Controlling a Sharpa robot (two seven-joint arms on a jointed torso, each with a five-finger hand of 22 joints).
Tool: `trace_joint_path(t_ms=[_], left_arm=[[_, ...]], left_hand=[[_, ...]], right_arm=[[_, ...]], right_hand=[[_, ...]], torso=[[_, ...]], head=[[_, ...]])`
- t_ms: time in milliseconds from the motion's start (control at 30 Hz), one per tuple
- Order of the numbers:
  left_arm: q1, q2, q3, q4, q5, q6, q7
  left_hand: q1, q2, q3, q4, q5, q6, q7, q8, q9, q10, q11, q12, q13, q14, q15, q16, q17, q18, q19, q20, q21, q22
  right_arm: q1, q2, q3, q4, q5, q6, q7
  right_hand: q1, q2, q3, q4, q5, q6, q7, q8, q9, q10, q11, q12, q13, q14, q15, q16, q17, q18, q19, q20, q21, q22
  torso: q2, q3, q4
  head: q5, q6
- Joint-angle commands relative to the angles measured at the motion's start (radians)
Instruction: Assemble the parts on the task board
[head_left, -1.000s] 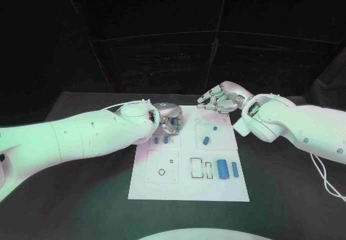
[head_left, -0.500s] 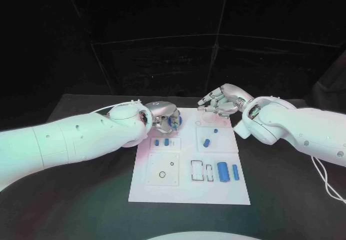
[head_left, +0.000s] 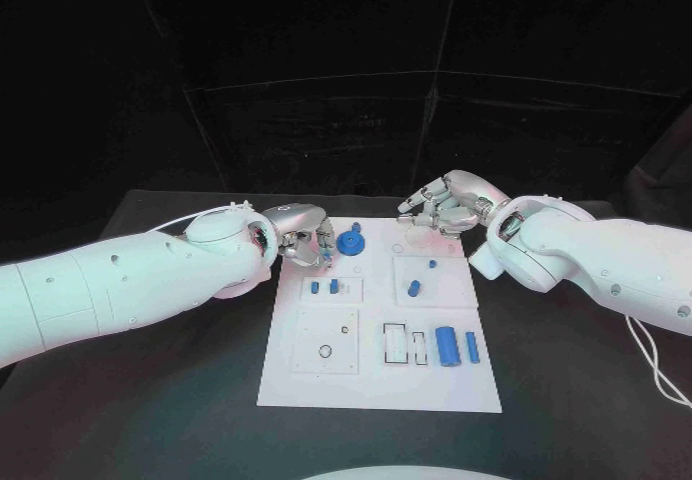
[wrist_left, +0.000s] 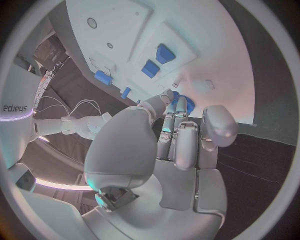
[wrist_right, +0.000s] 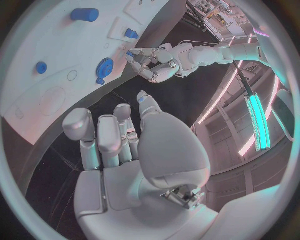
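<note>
Pulling back toward the board's left edge, the left robot hand (head_left: 299, 238) now has loosely spread fingers and holds nothing, leaving the blue gear (head_left: 351, 243) seated on the task board (head_left: 378, 385). Across it, the right robot hand (head_left: 450, 204) hovers half-curled and empty over the far right corner, so I reckon another part comes next.

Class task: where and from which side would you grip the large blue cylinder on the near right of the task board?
Grip the large blue cylinder across its curved sides from above: it lies flat, lengthwise toward the robot. A slimmer blue bar lies close alongside.

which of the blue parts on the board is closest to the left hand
The round toothed blue gear at the board's far end, right beside the left hand; most other blue pieces lie nearer the robot.
</note>
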Motion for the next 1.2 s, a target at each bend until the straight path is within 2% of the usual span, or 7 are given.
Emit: trace_joint_path(t_ms=[33,367,1200], left_arm=[[0.001,-0.006,0.001,0.003,0.013,-0.002,0.007],[0.001,-0.007,0.001,-0.003,0.014,0.029,0.005],[-0.007,0.039,-0.001,-0.049,0.014,0.066,0.007]], left_hand=[[-0.012,-0.003,0.005,-0.001,0.004,0.009,0.001,-0.007,-0.001,0.015,-0.007,-0.004,0.001,0.023,0.001,0.004,-0.002,-0.020,-0.003,-0.004,0.005,0.002],[-0.019,-0.007,0.005,0.000,0.004,0.011,0.001,-0.011,-0.001,0.018,-0.007,-0.010,0.000,0.022,0.001,0.003,-0.005,-0.020,-0.003,-0.003,0.006,0.004],[-0.026,-0.010,0.003,0.001,0.004,0.012,0.000,-0.015,-0.001,0.020,-0.008,-0.016,-0.002,0.021,0.001,0.001,-0.010,-0.020,-0.004,-0.003,0.006,0.006]], right_arm=[[0.002,0.000,0.001,0.001,-0.001,-0.006,0.010],[0.001,-0.001,0.001,0.001,-0.001,-0.006,0.010],[0.001,0.002,0.001,0.002,-0.001,-0.006,0.010]], right_hand=[[0.001,0.012,-0.005,0.000,0.004,-0.009,0.000,0.005,-0.001,-0.006,0.001,0.001,0.000,0.002,-0.004,-0.005,0.001,0.020,-0.003,0.000,-0.004,-0.001],[0.001,0.012,-0.005,0.000,0.004,-0.009,0.000,0.005,-0.001,-0.006,0.001,0.001,0.000,0.002,-0.004,-0.005,0.001,0.020,-0.003,0.000,-0.004,-0.001],[0.001,0.012,-0.005,0.000,0.004,-0.009,0.000,0.005,-0.001,-0.006,0.001,0.001,0.000,0.002,-0.004,-0.005,0.001,0.020,-0.003,0.000,-0.004,-0.001]], torso=[[0.001,0.0001,-0.0026],[0.001,0.0011,-0.0022],[0.001,0.0003,-0.0024]], head=[[0.001,0.003],[0.001,-0.001],[-0.002,-0.009]])
